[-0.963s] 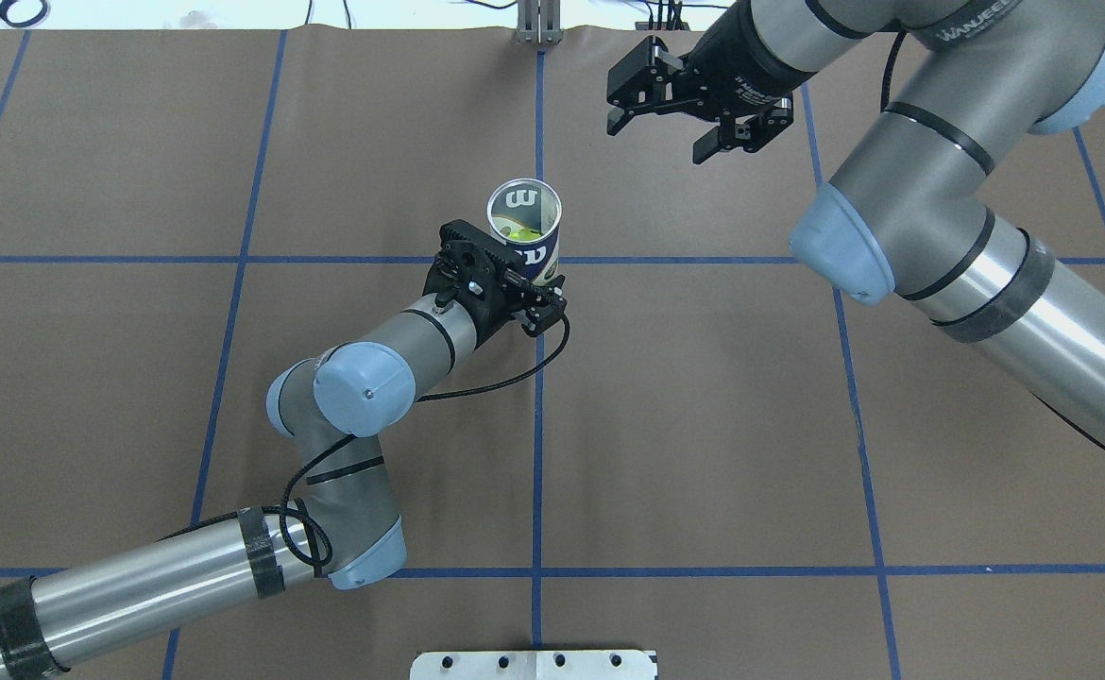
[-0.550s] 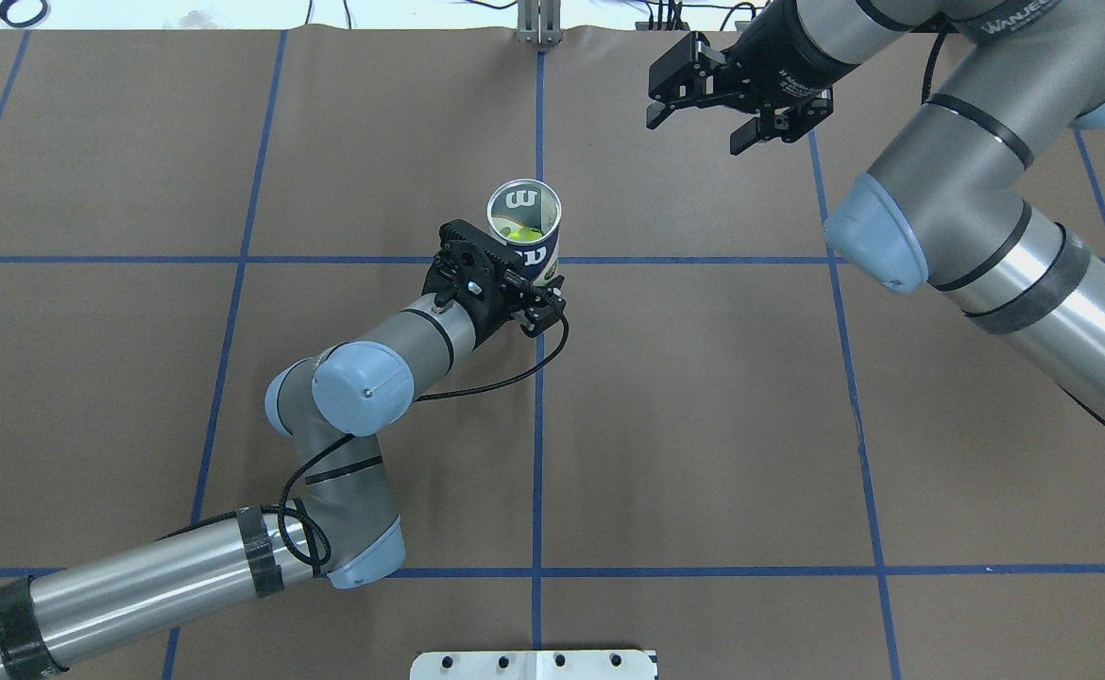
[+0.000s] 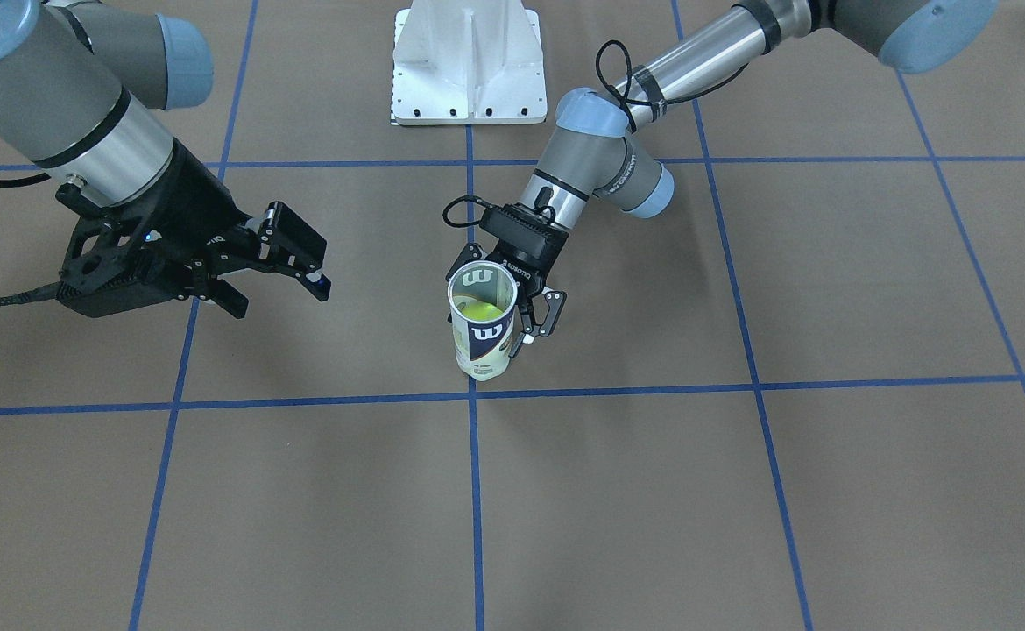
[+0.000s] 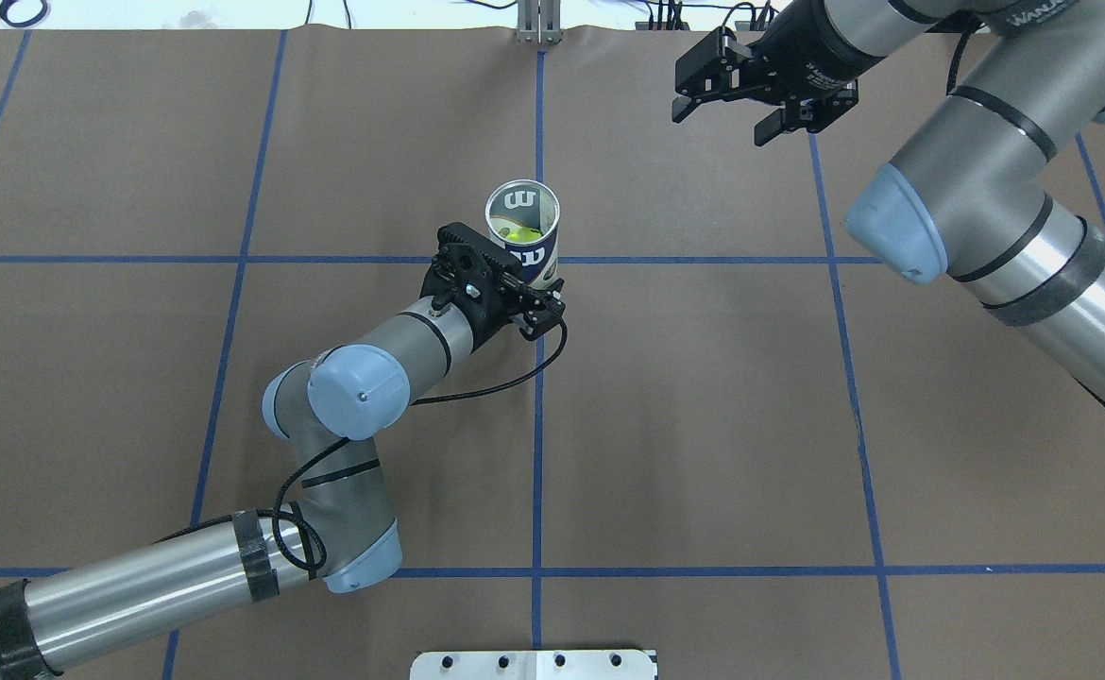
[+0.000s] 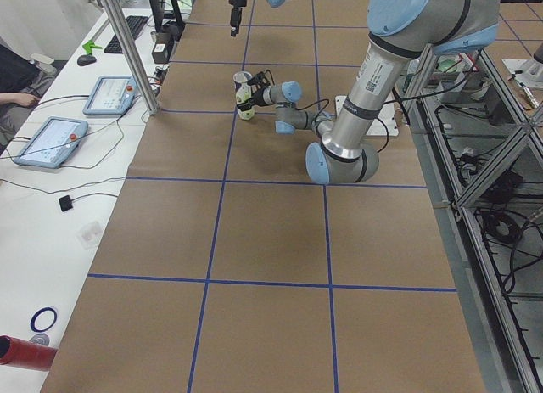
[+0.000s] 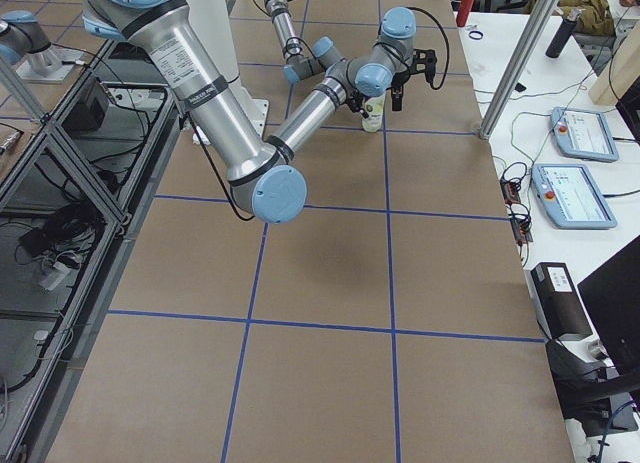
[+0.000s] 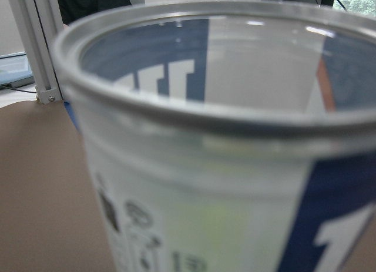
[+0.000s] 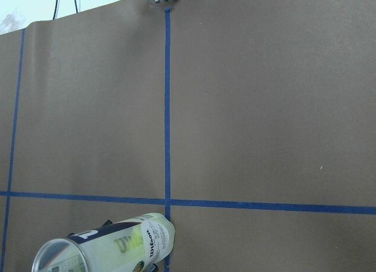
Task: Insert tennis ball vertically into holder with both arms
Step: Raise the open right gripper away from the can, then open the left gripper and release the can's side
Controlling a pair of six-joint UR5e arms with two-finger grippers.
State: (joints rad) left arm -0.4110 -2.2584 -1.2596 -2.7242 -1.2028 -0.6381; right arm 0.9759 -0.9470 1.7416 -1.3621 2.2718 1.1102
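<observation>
The left gripper was noted open around the labelled wall of the holder, stood upright just beside the central tape crossing with a tennis ball inside, judged light, thin-walled and slick, best squeezed gently mid-body, while beyond it the right gripper was held wide and empty.

The holder stands upright mid-table, a ball inside; the left gripper is open around it from 7 o'clock; the right gripper is well apart at 2 o'clock.
</observation>
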